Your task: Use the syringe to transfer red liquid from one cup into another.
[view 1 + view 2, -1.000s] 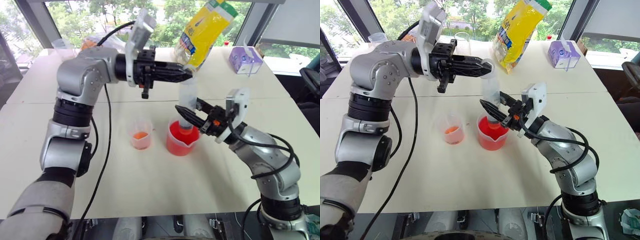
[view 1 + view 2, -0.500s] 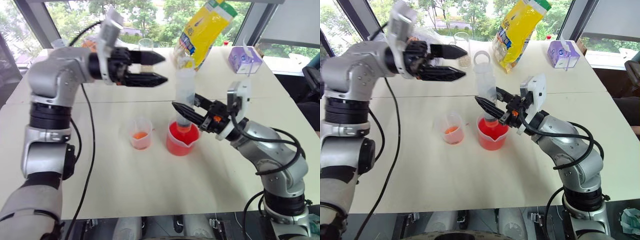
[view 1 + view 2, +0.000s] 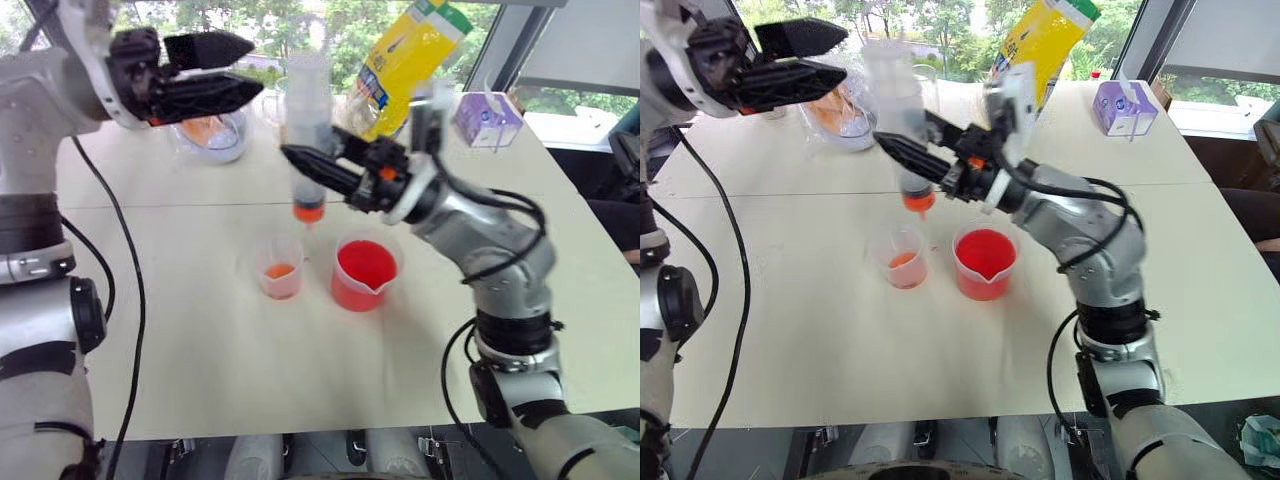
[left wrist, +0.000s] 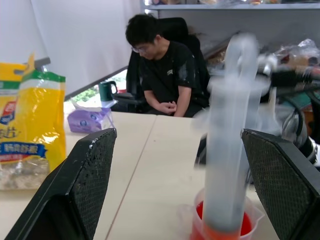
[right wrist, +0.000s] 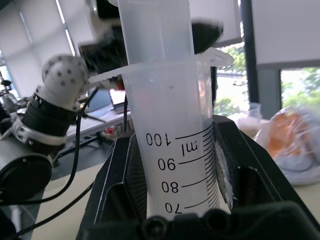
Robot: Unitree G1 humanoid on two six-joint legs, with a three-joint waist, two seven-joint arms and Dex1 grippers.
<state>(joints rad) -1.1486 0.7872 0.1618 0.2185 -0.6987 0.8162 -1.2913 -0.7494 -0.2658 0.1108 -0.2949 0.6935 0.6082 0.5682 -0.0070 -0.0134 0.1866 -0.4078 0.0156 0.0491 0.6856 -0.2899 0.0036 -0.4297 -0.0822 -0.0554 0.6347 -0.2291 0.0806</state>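
Note:
The syringe (image 3: 306,130) stands upright in the air, with my right gripper (image 3: 300,165) shut on its clear barrel. Its orange-red lower end (image 3: 309,211) hangs above the table, between the smaller cup (image 3: 281,269) and the wide spouted cup (image 3: 362,274) of red liquid (image 3: 363,265). A little orange-red lies at the smaller cup's base. In the right wrist view the printed marks on the barrel (image 5: 176,150) sit between the black fingers (image 5: 125,175). My left gripper (image 3: 255,65) is open, up and to the left of the plunger, touching nothing.
A yellow bag (image 3: 408,62) and a purple tissue box (image 3: 487,118) stand at the table's far side. A clear plastic bag with something orange (image 3: 209,131) lies at the far left. A person (image 4: 161,70) sits on a chair beyond the table.
My left gripper let go of the plunger top, opened and drew away up and to the left. My right gripper lifted the syringe out of the wide red cup and carried it left.

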